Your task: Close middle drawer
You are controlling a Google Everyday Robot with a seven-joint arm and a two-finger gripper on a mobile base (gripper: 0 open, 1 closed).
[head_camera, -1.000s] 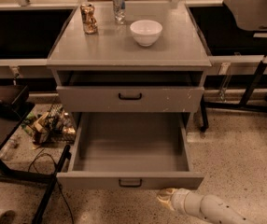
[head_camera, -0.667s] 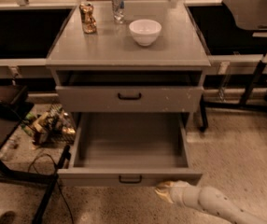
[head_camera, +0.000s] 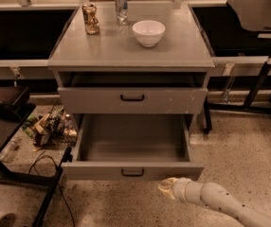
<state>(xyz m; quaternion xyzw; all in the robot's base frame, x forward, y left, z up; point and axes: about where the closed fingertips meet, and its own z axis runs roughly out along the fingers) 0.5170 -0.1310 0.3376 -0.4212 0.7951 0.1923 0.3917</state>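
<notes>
The middle drawer (head_camera: 132, 170) is the low grey one pulled far out of the cabinet. Its long tray is empty and a small black handle (head_camera: 132, 172) sits at the centre of its front panel. My gripper (head_camera: 166, 187) comes in from the lower right on a white arm (head_camera: 216, 200). Its tip is just below the right part of the drawer's front panel, close to or touching it. Above, the taller-fronted drawer (head_camera: 132, 100) with chip marks stands nearly shut.
On the cabinet top (head_camera: 126, 51) stand a white bowl (head_camera: 148, 32), a silver can (head_camera: 121, 6) and a crumpled brown item (head_camera: 91, 18). A basket of clutter (head_camera: 50, 126) and a black stand (head_camera: 5, 126) are at the left. Another black stand (head_camera: 254, 98) is at the right.
My gripper has moved forward with the drawer's front panel. The drawer front has slid back a little toward the cabinet.
</notes>
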